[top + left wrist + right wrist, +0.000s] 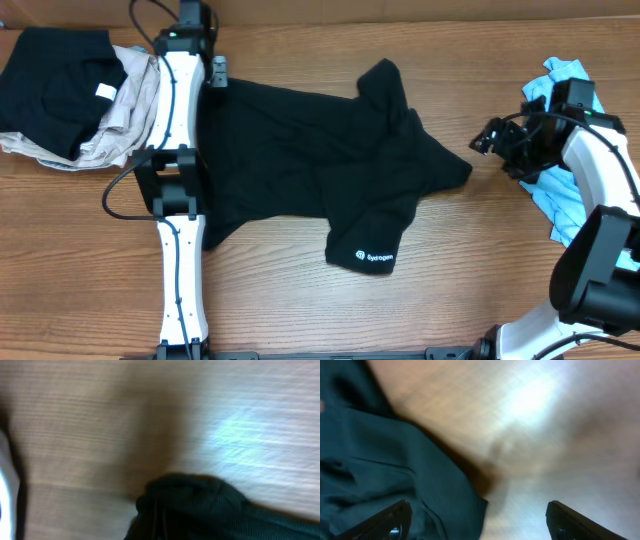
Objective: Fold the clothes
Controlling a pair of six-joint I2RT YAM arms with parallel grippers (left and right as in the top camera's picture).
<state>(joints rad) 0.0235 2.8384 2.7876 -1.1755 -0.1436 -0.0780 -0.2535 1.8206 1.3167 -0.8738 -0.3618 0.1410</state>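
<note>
A black T-shirt point(310, 160) with a small white logo lies rumpled across the middle of the table. My left gripper point(216, 76) is at the shirt's far left corner. In the blurred left wrist view, bunched black cloth point(200, 507) fills the jaw area and hides the fingers, so it looks shut on the shirt. My right gripper point(489, 136) is open just beyond the shirt's right tip. In the right wrist view its fingers point(480, 522) are spread wide, with the shirt's edge point(395, 470) reaching in beside the left finger.
A pile of black and beige clothes point(70, 95) sits at the far left corner. A light blue garment point(560, 190) lies at the right edge under my right arm. The left arm reaches over the shirt's left side.
</note>
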